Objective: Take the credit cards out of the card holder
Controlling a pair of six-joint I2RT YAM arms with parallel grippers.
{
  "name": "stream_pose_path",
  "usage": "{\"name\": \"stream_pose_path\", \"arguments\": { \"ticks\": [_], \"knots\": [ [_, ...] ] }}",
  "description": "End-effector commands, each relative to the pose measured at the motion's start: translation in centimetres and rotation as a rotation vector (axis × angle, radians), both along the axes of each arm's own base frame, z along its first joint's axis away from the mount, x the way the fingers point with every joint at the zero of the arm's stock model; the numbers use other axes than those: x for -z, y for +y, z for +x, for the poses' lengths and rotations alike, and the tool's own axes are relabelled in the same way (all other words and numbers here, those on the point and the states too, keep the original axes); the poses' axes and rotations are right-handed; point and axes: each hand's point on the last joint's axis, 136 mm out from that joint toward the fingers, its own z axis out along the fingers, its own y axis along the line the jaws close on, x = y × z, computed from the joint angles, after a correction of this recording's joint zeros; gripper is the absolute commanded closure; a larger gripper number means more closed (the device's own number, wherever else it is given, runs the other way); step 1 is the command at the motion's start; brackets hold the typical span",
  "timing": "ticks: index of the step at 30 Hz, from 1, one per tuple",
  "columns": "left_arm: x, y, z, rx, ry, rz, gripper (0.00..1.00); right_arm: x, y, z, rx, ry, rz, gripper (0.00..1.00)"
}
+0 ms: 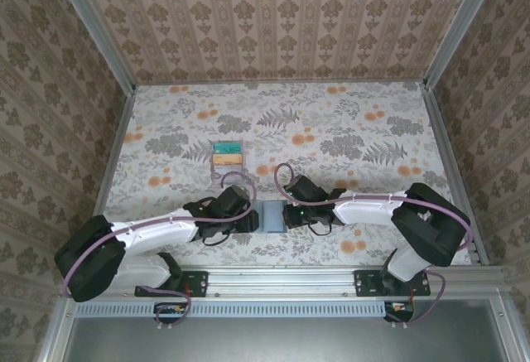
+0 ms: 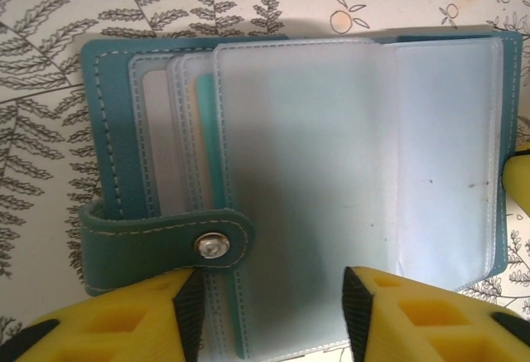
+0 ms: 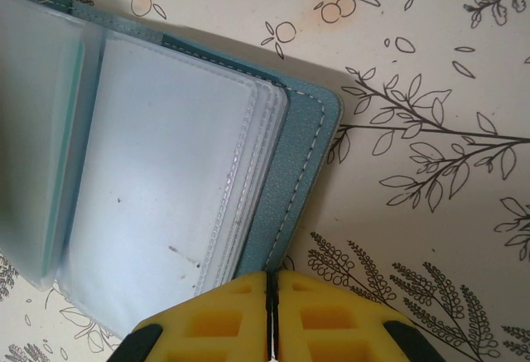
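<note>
Left fingers released astride card holder sleeves, right fingers clenched on cover edge; risk: closing pinches sleeve, not teal card.

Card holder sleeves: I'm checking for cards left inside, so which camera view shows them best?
The left wrist view: the card holder lies open and its clear sleeves fan out, with a teal edge showing between them. The right wrist view catches one half, sleeves stacked. The top external view gives a small blue-grey patch.
</note>
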Motion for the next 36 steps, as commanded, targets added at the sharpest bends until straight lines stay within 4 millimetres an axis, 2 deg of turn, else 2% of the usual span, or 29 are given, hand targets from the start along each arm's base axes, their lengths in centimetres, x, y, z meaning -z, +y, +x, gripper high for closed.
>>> {"name": "stream_pose_path", "arguments": {
  "ticks": [1,8,15,18,22,32,36],
  "knots": [
    [-0.8,-1.5,0.0,0.033,-0.005,-0.051,0.41,0.2,0.5,-0.2,-0.001,0.006,0.000,0.89],
    [-1.6,-2.2,0.0,0.052,-0.018,-0.093,0.28,0.3,0.5,-0.2,0.001,0.008,-0.001,0.89],
    [-2.5,-2.4,0.0,0.058,-0.033,-0.120,0.24,0.2,0.5,-0.1,-0.001,0.007,-0.003,0.89],
    [-3.1,-2.4,0.0,0.056,-0.042,-0.137,0.14,0.2,0.5,-0.1,0.000,0.006,-0.004,0.89],
    [-3.8,-2.6,-0.1,0.062,-0.057,-0.161,0.15,0.1,0.5,-0.1,0.000,0.005,-0.005,0.89],
    [-4.0,-2.0,-0.1,0.051,-0.068,-0.153,0.14,0.2,0.5,-0.1,0.002,0.008,-0.005,0.89],
    [-3.7,-1.4,-0.1,0.039,-0.066,-0.121,0.04,0.2,0.4,-0.1,0.006,0.007,-0.007,0.89]
  ]
}}
